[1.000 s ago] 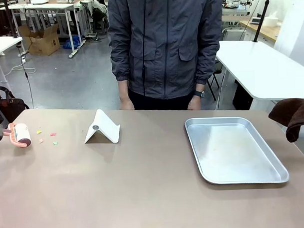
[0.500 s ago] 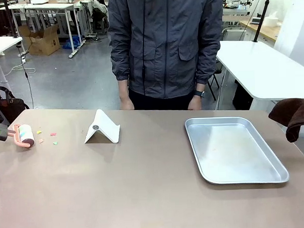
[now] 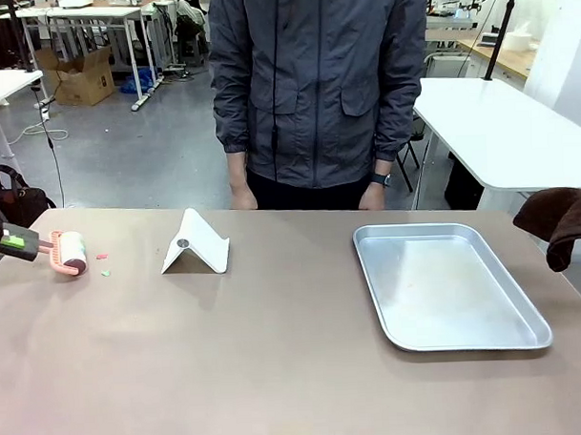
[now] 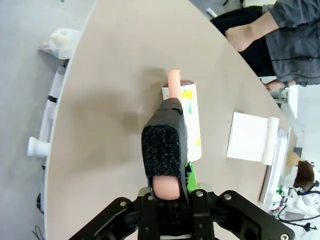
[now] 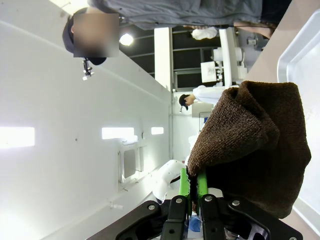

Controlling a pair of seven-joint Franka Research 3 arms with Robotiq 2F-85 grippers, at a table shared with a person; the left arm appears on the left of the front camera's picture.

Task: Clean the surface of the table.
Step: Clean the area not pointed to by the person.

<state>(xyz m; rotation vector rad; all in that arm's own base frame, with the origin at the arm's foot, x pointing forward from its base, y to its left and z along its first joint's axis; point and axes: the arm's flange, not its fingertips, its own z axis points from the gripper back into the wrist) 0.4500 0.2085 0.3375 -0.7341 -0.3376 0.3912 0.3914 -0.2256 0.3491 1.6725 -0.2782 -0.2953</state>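
The tan-brown table (image 3: 277,371) carries two small coloured scraps (image 3: 102,256) near its far left. Just left of them a lint roller (image 3: 70,252) with a pink handle rests on the tabletop, and my left gripper (image 3: 14,241) is shut on that handle. In the left wrist view the gripper (image 4: 170,150) clamps the pink handle, and the white roller drum (image 4: 191,120) ahead has bits stuck to it. At the right edge my right gripper, hidden behind it in the front view, holds a brown cloth (image 3: 558,222) above the table; the right wrist view shows this gripper (image 5: 192,185) shut on the cloth (image 5: 250,135).
A white folded stand (image 3: 196,245) sits right of the scraps. A silver tray (image 3: 446,284) lies at the right. A person in a dark jacket stands at the far edge, hands (image 3: 240,195) hanging by the table. The near half of the tabletop is bare.
The left gripper has pushed the lint roller to the right across the table. Scraps that lay nearest the roller no longer show on the surface. The right arm has not moved.
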